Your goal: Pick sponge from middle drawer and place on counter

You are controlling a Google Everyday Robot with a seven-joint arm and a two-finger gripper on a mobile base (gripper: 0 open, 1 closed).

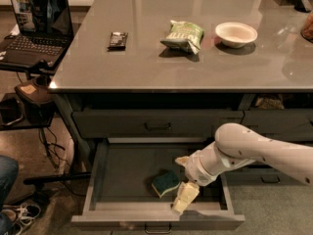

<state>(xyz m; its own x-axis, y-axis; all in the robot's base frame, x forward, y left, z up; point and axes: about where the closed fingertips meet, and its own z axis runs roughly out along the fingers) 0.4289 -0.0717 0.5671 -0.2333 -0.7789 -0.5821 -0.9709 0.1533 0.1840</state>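
Note:
The sponge (166, 182), dark green on top with a yellow body, lies on the floor of the open middle drawer (122, 173), near its front. My gripper (182, 184) has reached down into the drawer on a white arm coming from the right. It sits just right of the sponge, with one pale finger (184, 199) by the drawer's front wall and the other (182, 160) further back. The sponge is beside the fingers, not between them. The grey counter (146, 58) spans the view above the drawers.
On the counter lie a dark snack bar (118, 39), a light-green snack bag (183, 35) and a white bowl (236, 34). A closed drawer front (156, 124) sits above the open drawer. A laptop (34, 21) stands on a side table at the left.

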